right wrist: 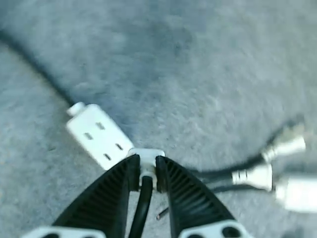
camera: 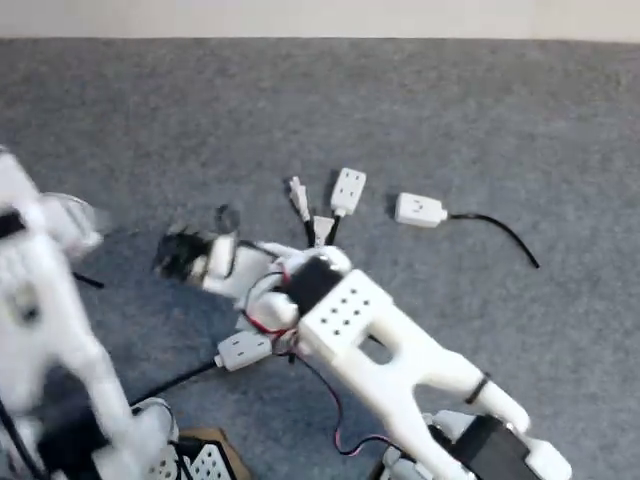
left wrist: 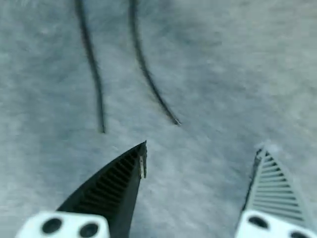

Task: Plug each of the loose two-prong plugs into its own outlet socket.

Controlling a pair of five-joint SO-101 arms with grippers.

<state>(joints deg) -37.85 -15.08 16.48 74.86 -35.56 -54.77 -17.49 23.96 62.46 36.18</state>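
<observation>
Right socket (camera: 420, 209) beside middle socket (camera: 348, 190); plug (camera: 298, 195) left of both.

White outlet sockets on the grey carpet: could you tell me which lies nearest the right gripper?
The white socket block lying below the white plug held between the right gripper's fingers; the other sockets lie apart, near the loose plugs.

Indoor room: grey carpet (camera: 500, 120), pale wall (camera: 300, 18).

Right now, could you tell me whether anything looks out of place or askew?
Yes: the right gripper is shut on a plug that, held in the air, only seems to meet the white socket block at its end corner, beside the visible slots rather than over them, so it looks misaligned. Its prongs are hidden.
</observation>
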